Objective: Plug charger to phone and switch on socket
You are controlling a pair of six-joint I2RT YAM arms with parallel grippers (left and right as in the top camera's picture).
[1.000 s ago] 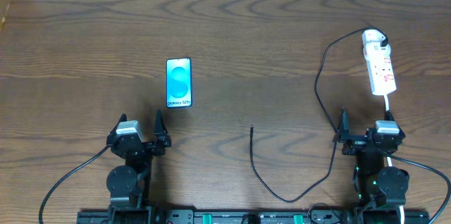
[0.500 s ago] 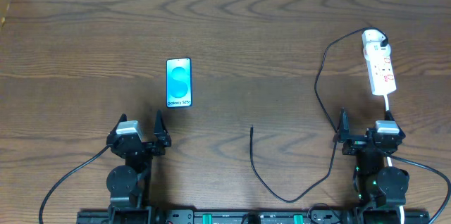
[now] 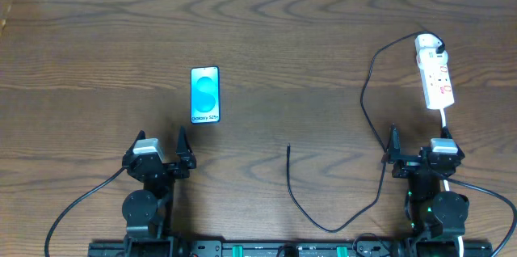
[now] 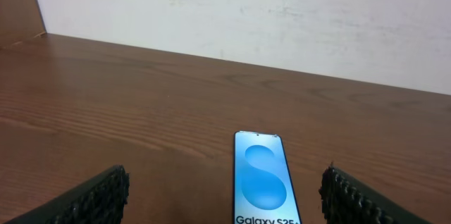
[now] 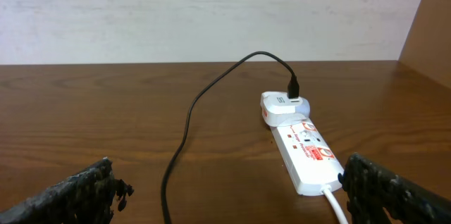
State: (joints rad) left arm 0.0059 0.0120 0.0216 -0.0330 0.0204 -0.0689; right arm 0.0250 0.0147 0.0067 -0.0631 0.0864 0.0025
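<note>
The phone lies flat on the table with its blue screen lit, ahead of my left gripper; it also shows in the left wrist view. The white socket strip lies at the far right, a white plug at its far end; it also shows in the right wrist view. The black charger cable runs from that plug in a loop, and its free tip rests mid-table. My right gripper is just short of the strip. Both grippers are open and empty.
A white cord leaves the strip's near end toward my right gripper. A raised wooden edge stands at the far left, and a pale wall runs behind the table.
</note>
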